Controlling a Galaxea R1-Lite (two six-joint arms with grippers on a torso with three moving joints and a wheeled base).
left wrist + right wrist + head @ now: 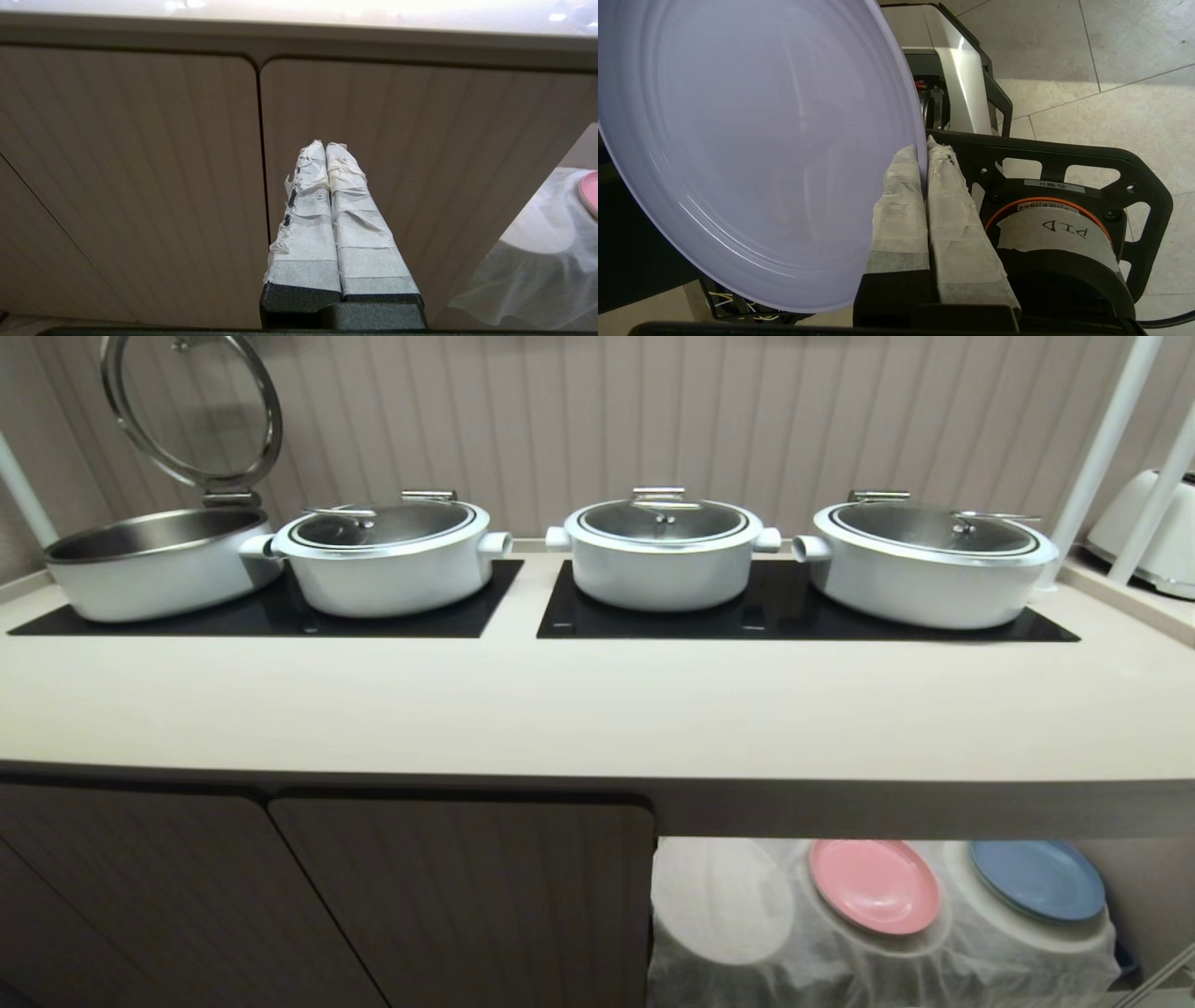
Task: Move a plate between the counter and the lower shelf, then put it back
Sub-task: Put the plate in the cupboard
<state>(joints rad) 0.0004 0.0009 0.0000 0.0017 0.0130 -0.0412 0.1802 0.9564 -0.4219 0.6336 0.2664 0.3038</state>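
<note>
Right gripper (923, 154) pinching rim of lilac plate (752, 149), tape-wrapped fingers (901, 205) closed on its edge; I am seeing plate held tilted above robot base (1064, 196) and tiled floor (1111, 70), away from worktop (597, 709). Left gripper (325, 149) sitting closed and empty, facing cabinet doors (140, 186) below worktop. Lower shelf (728, 971) under worktop carrying pink plate (873, 885) and blue plate (1038, 880). Four white pots (663, 555) standing on worktop.
</note>
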